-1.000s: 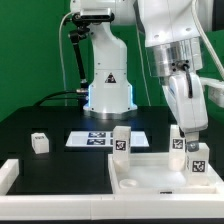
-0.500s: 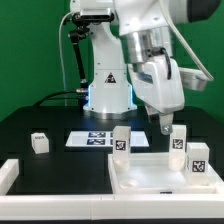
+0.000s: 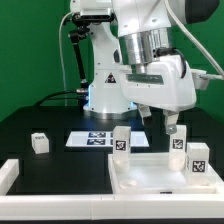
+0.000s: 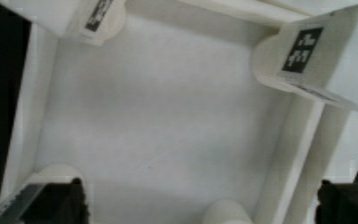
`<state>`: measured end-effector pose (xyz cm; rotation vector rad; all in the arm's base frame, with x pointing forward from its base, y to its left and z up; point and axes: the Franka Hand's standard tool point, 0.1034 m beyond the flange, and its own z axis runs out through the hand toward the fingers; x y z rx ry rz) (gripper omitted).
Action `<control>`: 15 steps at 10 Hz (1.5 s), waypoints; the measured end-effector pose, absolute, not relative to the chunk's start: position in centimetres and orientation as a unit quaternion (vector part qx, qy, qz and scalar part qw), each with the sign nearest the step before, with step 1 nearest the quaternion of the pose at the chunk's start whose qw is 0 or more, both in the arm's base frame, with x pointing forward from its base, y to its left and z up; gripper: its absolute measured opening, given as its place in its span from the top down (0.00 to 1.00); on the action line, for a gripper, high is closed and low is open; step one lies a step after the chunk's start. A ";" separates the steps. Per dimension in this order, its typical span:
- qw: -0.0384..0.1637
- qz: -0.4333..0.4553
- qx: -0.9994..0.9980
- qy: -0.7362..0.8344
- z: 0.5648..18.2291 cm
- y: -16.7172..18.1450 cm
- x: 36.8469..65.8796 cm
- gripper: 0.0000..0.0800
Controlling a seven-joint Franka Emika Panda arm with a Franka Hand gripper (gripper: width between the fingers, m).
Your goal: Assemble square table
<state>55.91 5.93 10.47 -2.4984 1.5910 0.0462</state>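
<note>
Below your wide-spread, empty fingers point(image 3: 158, 121) lies the white plastic square panel point(image 3: 160, 174), rimmed, three tagged block legs point(image 3: 121, 141) upright.

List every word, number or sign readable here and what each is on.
No words or numbers are readable.
Triangle sign on the robot base: too small to read.
Black-and-white marker tags on the legs and the marker board: patterns only, no text.
</note>
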 end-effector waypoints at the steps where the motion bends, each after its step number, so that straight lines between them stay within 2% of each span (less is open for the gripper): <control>1: 0.089 0.002 -0.873 0.480 10.3 5.1 55.1 0.19; 4: 0.087 -0.014 -0.946 0.314 11.6 -0.4 50.1 0.19; 5: 0.084 -0.016 -0.957 0.278 11.4 -1.3 49.3 0.19; 10: 0.078 -0.025 -0.988 0.128 11.1 -1.3 49.2 0.19; 12: 0.068 -0.024 -0.997 -0.005 9.8 -3.1 47.1 0.19; 15: 0.057 -0.017 -0.983 -0.173 7.3 -9.8 44.2 0.19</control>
